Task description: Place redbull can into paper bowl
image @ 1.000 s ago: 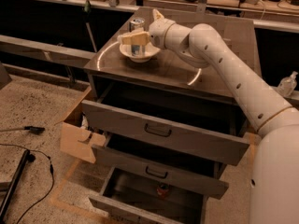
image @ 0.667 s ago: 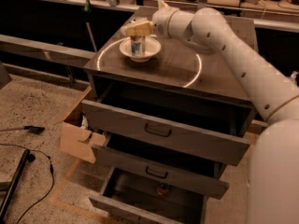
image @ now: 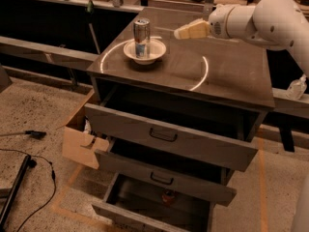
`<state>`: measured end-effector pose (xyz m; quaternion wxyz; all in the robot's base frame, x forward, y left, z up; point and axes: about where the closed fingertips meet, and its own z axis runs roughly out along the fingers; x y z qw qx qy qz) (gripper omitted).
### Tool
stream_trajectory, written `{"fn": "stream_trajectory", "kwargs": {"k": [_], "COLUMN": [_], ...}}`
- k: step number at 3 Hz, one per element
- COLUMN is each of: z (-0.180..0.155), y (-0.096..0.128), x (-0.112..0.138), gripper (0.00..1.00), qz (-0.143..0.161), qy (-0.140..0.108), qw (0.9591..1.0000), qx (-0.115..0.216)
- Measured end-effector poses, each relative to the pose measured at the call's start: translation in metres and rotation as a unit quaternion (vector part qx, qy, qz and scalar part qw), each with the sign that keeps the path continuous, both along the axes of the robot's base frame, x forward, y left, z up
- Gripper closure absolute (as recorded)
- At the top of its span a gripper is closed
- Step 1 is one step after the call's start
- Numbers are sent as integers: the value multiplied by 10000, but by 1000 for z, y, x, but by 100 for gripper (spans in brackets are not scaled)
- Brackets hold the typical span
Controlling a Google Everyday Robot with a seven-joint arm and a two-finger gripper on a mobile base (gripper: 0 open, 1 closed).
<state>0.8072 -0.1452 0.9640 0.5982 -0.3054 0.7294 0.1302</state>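
Observation:
The redbull can stands upright inside the paper bowl, which sits on the left side of the dark cabinet top. My gripper hovers above the cabinet top to the right of the can, apart from it and about level with its upper half. It is open and holds nothing. The white arm reaches in from the upper right.
Three cabinet drawers hang open toward the front: top, middle and bottom, with a small object in the bottom one. A cardboard box leans at the cabinet's left. Cables lie on the floor.
My gripper has let go of the can, which now stands in the bowl. The gripper has drawn back to the right, away from the bowl.

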Motion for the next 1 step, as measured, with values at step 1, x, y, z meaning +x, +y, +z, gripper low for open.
{"fn": "stream_trajectory", "kwargs": {"k": [1], "z": [0], "y": [0], "x": [0], "gripper": [0], "qz": [1], "qy": [0], "qw": [10000], "qx": [0]}}
